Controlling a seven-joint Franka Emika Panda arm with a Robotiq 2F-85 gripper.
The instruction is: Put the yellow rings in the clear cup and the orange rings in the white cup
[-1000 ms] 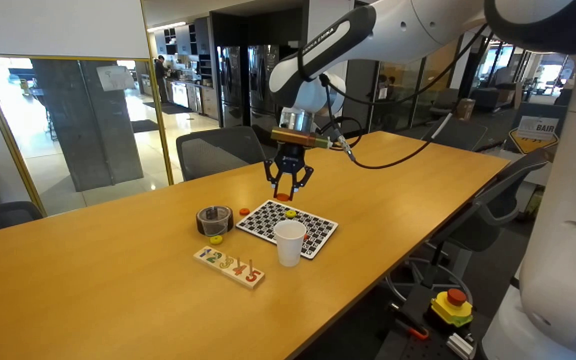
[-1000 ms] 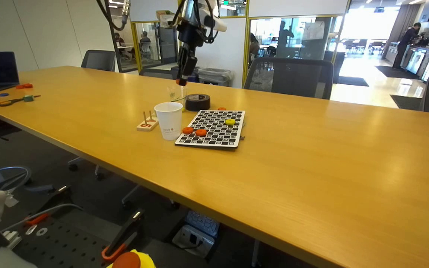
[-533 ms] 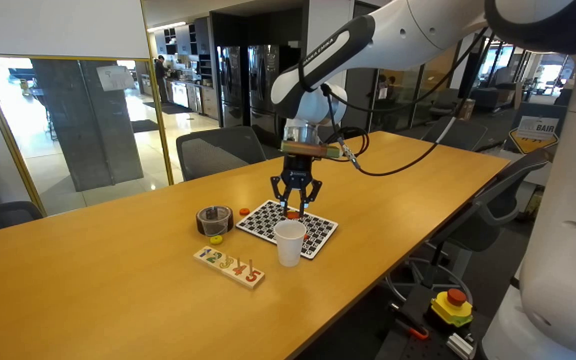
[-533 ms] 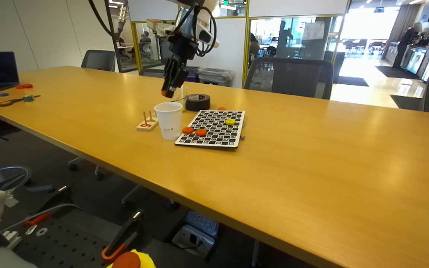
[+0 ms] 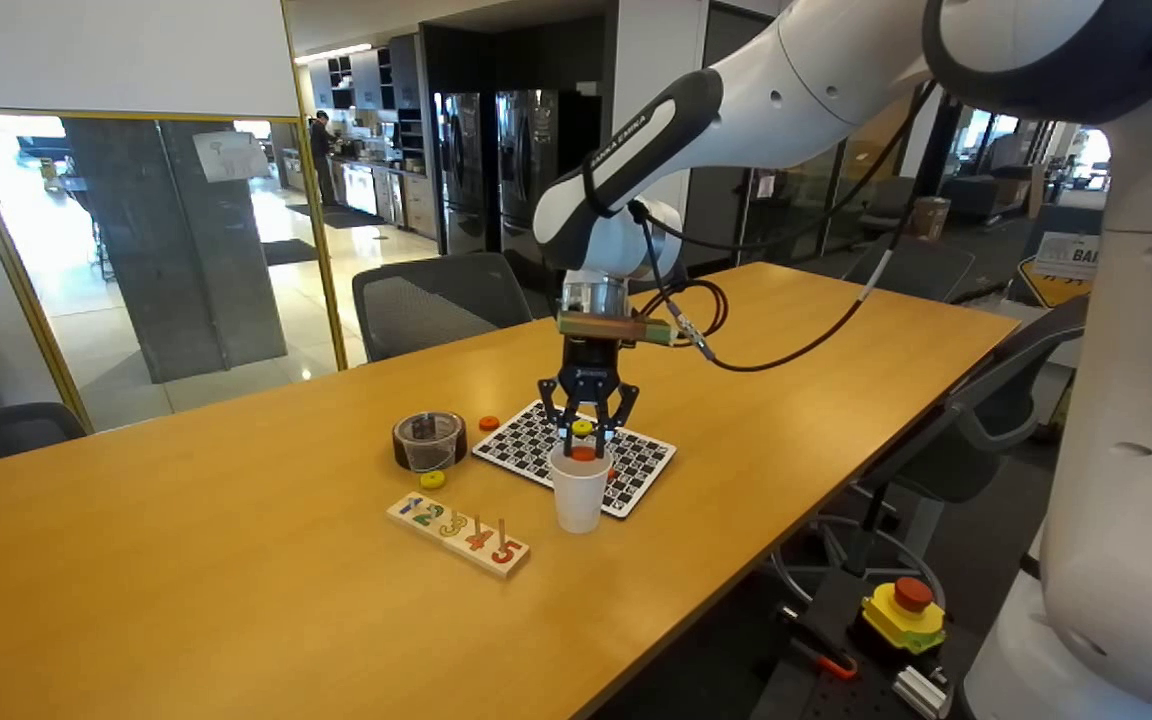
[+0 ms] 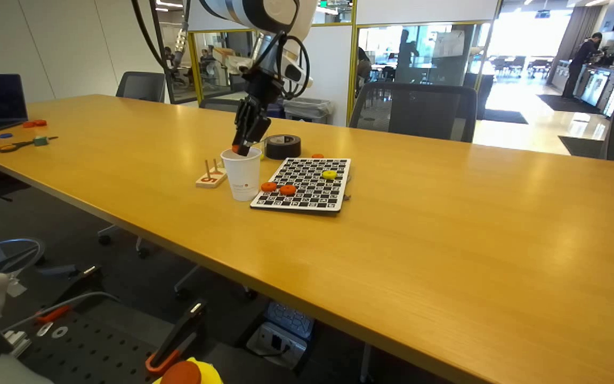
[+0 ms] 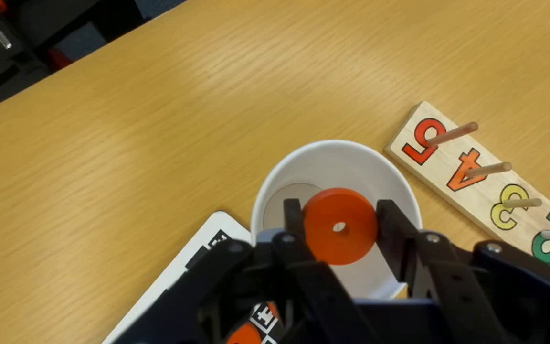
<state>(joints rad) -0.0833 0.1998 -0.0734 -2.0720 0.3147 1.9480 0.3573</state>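
One black gripper (image 7: 340, 217) has hold of an orange ring (image 7: 337, 203); we see its tips partly apart, one on each side, squeezing. The ring is right at the mouth of the white cup (image 5: 579, 502), and we cannot tell if it dips below the rim. The cup stands upright on the table (image 5: 236, 580), between a checkered board (image 6: 312, 184) and a wooden number block (image 7: 478, 196) with pegs. On the board we spot two more orange rings (image 6: 287, 190), near the cup, and a yellow ring (image 6: 329, 175). Another orange ring (image 5: 488, 423) lies on the table just beside the board. Farther from the gripper, we find the clear cup (image 5: 427, 458) just beside a black tape roll (image 6: 284, 150), with another yellow ring (image 5: 432, 480) on the table close by.
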